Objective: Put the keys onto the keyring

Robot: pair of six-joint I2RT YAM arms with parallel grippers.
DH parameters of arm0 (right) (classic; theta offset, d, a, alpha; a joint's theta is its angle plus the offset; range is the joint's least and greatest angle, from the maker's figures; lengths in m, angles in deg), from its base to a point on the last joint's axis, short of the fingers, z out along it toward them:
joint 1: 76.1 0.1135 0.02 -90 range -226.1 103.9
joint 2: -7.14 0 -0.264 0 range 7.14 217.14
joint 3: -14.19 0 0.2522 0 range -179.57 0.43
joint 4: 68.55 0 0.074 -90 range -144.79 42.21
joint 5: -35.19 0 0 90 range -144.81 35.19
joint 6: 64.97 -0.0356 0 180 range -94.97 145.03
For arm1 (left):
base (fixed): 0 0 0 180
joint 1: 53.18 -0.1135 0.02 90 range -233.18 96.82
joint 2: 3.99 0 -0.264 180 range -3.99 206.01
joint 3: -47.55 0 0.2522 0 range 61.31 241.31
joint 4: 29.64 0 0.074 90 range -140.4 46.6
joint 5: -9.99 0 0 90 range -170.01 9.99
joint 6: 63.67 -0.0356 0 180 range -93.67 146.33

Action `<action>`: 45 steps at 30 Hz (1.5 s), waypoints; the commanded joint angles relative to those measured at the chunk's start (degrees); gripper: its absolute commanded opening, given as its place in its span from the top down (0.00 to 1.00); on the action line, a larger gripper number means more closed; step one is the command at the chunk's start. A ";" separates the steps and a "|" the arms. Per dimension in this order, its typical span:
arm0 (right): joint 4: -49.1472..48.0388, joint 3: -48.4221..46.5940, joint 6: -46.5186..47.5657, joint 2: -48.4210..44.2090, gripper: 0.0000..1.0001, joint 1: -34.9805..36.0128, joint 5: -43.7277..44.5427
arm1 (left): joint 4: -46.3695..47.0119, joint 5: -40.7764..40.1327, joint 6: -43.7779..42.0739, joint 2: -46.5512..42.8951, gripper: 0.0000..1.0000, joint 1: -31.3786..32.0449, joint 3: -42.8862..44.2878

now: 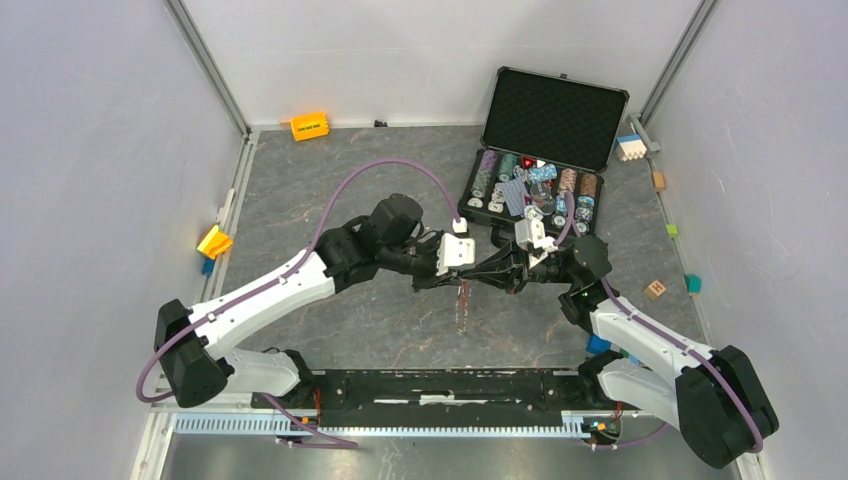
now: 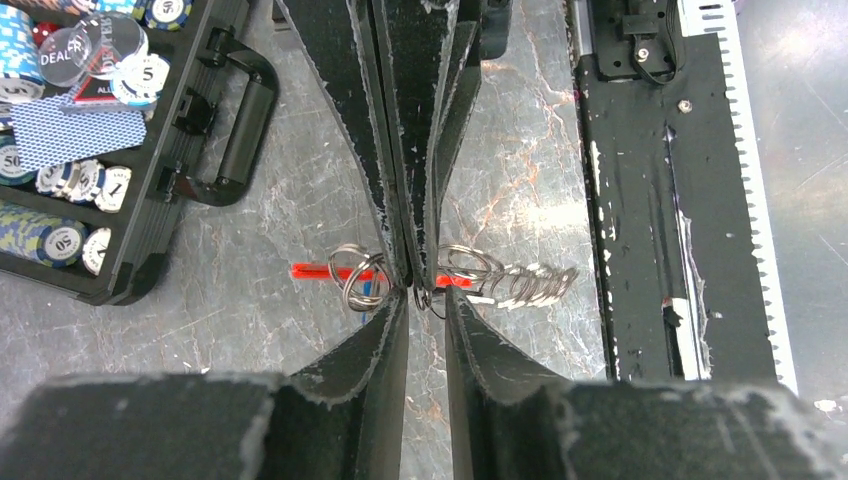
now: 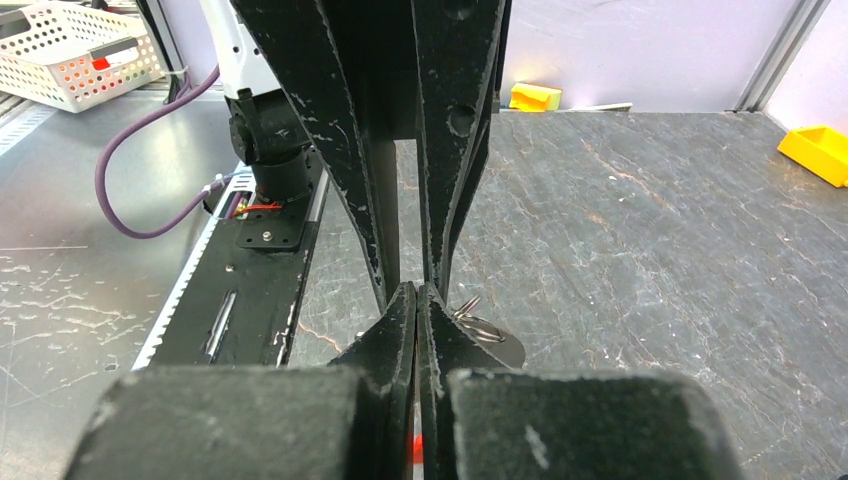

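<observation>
left gripper (image 2: 425, 296), bottom centre of left wrist view: jaws narrow, any grip can't be told. just beyond, mid-frame, keyring (image 2: 362, 280) is pinched at its metal ring by fully closed right gripper (image 2: 411, 272); prob. keys (image 2: 528, 286) bunched right of it. judged light, stiff, slippery: flat fob best taken, not thin wire.

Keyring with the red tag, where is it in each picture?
Top view: the thin silver metal keyring with its long, thin red fob dangles mid-table, under where the arms meet.
Left wrist: middle, its rings and red fob either side of the left claw.
Right wrist: bottom middle, a red sliver between the right claw's fingers.
Shared landmark: the long black base rail.
</observation>
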 commanded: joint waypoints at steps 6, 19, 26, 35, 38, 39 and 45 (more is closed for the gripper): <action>-2.19 -1.35 -0.15 -0.71 1.00 -0.20 0.84 | 3.09 1.38 -0.46 0.90 0.80 -0.37 0.24; 1.73 -1.99 3.00 -0.44 1.00 -0.43 1.83 | 0.81 0.97 -0.93 -0.98 0.98 -0.63 0.49; 12.67 -4.75 11.44 0.12 0.96 -0.57 2.76 | -10.82 -5.08 -1.53 1.70 0.98 -0.55 7.44; 14.16 -5.03 12.16 2.30 0.89 -0.28 1.54 | -18.60 -9.38 -1.22 6.09 0.98 -0.55 13.91; 14.08 -5.03 12.10 2.61 0.89 -0.05 1.20 | -18.89 -10.00 -1.02 6.63 0.98 -0.55 14.94; 14.07 -5.03 12.17 2.67 0.89 0.03 0.97 | -18.88 -10.19 -0.98 6.82 0.98 -0.55 15.07; 14.07 -5.12 12.14 2.51 0.77 0.22 0.11 | -18.94 -10.90 -0.50 7.70 0.98 -0.55 16.63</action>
